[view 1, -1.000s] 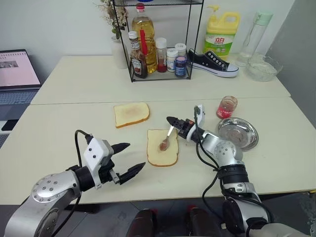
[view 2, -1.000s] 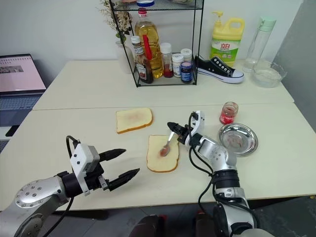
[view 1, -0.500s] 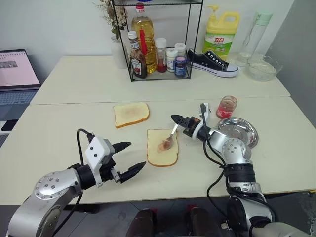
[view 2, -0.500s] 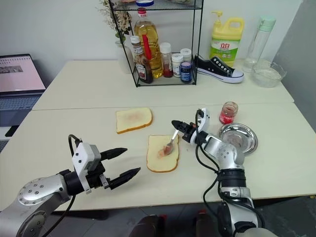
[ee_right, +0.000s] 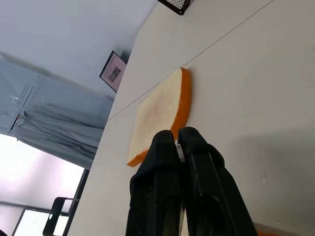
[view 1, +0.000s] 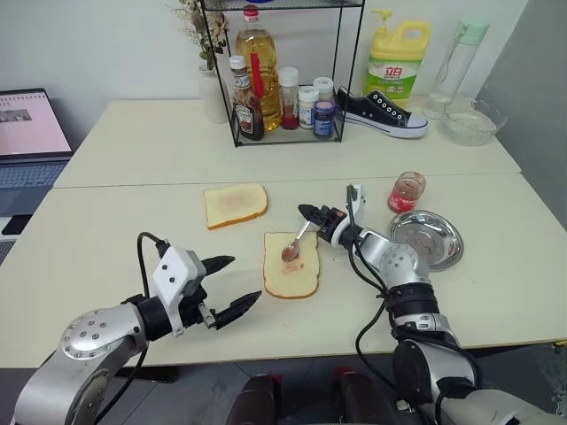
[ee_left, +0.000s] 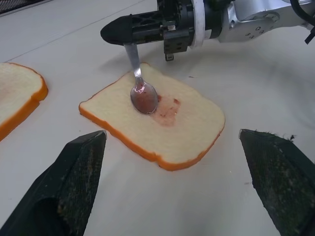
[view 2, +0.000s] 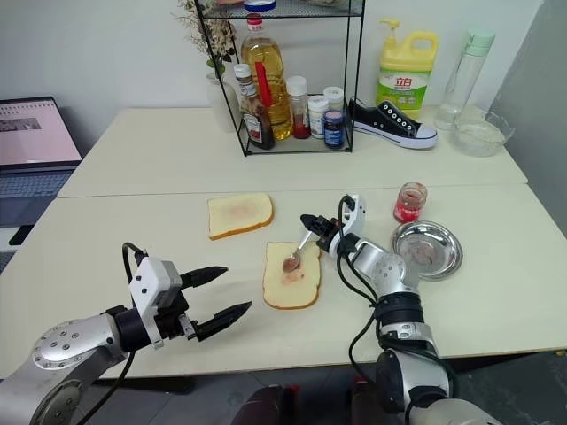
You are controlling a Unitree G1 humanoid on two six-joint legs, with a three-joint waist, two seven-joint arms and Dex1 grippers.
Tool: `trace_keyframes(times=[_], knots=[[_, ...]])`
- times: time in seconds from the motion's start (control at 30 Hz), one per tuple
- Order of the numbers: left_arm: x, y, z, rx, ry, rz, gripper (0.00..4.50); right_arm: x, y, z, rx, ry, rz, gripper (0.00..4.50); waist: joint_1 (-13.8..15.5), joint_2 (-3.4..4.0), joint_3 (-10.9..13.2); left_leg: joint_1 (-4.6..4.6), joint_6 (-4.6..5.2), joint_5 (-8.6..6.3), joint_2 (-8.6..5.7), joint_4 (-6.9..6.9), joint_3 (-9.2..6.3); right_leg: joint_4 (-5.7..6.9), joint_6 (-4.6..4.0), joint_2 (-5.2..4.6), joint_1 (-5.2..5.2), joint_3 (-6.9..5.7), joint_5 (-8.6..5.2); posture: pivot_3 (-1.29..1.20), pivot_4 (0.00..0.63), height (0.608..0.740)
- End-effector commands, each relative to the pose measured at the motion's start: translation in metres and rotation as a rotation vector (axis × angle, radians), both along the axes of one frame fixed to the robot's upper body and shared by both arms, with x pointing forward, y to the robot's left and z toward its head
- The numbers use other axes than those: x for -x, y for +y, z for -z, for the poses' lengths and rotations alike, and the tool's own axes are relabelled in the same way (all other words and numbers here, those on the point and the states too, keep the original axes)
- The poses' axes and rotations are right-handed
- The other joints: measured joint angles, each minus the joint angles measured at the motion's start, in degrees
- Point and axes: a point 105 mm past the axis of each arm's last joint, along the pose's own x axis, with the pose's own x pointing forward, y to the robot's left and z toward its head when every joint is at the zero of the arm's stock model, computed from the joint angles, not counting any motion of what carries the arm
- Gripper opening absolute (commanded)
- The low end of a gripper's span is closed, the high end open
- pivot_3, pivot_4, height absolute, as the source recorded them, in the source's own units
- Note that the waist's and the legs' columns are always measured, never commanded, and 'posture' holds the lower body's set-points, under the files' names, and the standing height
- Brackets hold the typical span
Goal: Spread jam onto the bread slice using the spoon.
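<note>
Spread wide and holding nothing, the left gripper (view 1: 229,285) is hovering over the table (view 1: 106,221) just left of the bread slice (view 1: 291,266), pointing toward it. On that pale, orange-crusted slice the jam (ee_left: 166,109) is lying as a thin reddish smear, seen clearly from the left wrist. Right of the slice, the right gripper (view 1: 307,213) is reaching in level, its black fingers (ee_right: 158,162) clamped on the thin handle of the shiny metal spoon (ee_left: 142,93), whose smeared bowl is resting on the bread.

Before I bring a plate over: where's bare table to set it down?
Bare table lies left of the bread slice, between the toasted slice and the laptop. It is crowded between the bread slice and the metal dish, where the right gripper works.
</note>
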Motion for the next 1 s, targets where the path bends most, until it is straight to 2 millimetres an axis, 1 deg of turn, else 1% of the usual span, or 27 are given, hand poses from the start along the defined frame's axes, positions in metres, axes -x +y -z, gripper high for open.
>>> trace_keyframes(times=[0.03, 0.23, 0.33, 0.47, 0.57, 0.63, 0.7, 0.8, 0.9, 1.0], knots=[[0.003, -0.004, -0.010, -0.007, -0.045, 0.018, 4.50, 0.004, -0.012, -0.009, -0.004, -0.028, -0.006, 0.03, 0.06, 0.00, 0.00, 0.00, 0.00, 0.00, 0.00, 0.00, 0.00, -0.01, 0.00, -0.01, 0.01, 0.00, 0.00, 0.00, 0.150, 0.740], [0.001, -0.004, -0.010, -0.005, -0.046, 0.022, 4.50, 0.009, -0.032, -0.004, -0.002, 0.000, 0.020, 0.03, 0.04, 0.00, 0.00, 0.00, 0.00, 0.00, 0.00, 0.00, -0.01, -0.02, 0.00, -0.01, 0.02, 0.00, 0.00, 0.00, 0.150, 0.740], [0.000, -0.005, -0.010, -0.003, -0.047, 0.026, 4.50, 0.009, -0.035, -0.010, -0.021, -0.001, 0.031, 0.03, 0.03, 0.00, 0.00, 0.00, 0.00, 0.00, 0.00, 0.00, -0.01, -0.02, 0.00, -0.01, 0.02, 0.00, 0.00, 0.00, 0.150, 0.740], [-0.001, -0.005, -0.010, -0.003, -0.047, 0.028, 4.50, 0.008, -0.031, -0.025, -0.065, -0.017, 0.028, 0.03, 0.03, 0.00, 0.00, 0.00, 0.00, 0.00, 0.00, 0.00, 0.00, -0.02, 0.00, -0.01, 0.02, 0.01, 0.00, 0.00, 0.150, 0.740], [-0.001, -0.005, -0.011, -0.003, -0.049, 0.027, 4.50, 0.009, -0.022, -0.039, -0.110, -0.026, 0.011, 0.03, -0.02, 0.00, 0.00, 0.00, 0.00, 0.00, 0.00, -0.01, 0.00, -0.01, 0.00, -0.01, 0.01, 0.02, 0.00, 0.00, 0.150, 0.740], [-0.001, -0.004, -0.011, -0.003, -0.050, 0.025, 4.50, 0.010, -0.015, -0.043, -0.132, -0.021, -0.003, 0.03, -0.06, 0.01, 0.01, 0.00, 0.00, 0.00, 0.01, -0.02, 0.00, -0.01, 0.00, -0.01, 0.00, 0.02, 0.00, 0.00, 0.150, 0.740], [-0.001, -0.005, -0.011, -0.002, -0.051, 0.023, 4.50, 0.013, -0.004, -0.039, -0.130, -0.011, -0.026, 0.03, -0.08, 0.00, 0.00, 0.00, 0.00, 0.00, 0.02, -0.04, 0.00, -0.01, 0.00, 0.00, -0.01, 0.02, 0.00, 0.00, 0.150, 0.740], [-0.001, -0.006, -0.011, 0.000, -0.051, 0.021, 4.50, 0.015, 0.006, -0.032, -0.111, -0.003, -0.047, 0.03, -0.08, 0.01, 0.01, 0.00, 0.00, 0.00, 0.02, -0.05, 0.00, -0.01, -0.01, 0.00, -0.02, 0.02, -0.01, 0.00, 0.150, 0.740], [0.000, -0.006, -0.011, 0.000, -0.051, 0.016, 4.50, 0.014, 0.009, -0.022, -0.075, 0.003, -0.055, 0.03, -0.04, 0.01, 0.01, 0.00, 0.00, 0.00, 0.01, -0.05, 0.01, -0.02, -0.01, 0.00, -0.02, 0.01, -0.01, 0.00, 0.150, 0.740], [0.000, -0.005, -0.011, 0.000, -0.050, 0.010, 4.50, 0.013, 0.006, -0.017, -0.052, 0.001, -0.057, 0.03, -0.03, 0.01, 0.01, 0.00, 0.00, 0.00, 0.01, -0.05, 0.01, -0.02, -0.01, 0.00, -0.02, 0.00, -0.01, 0.00, 0.150, 0.740]])
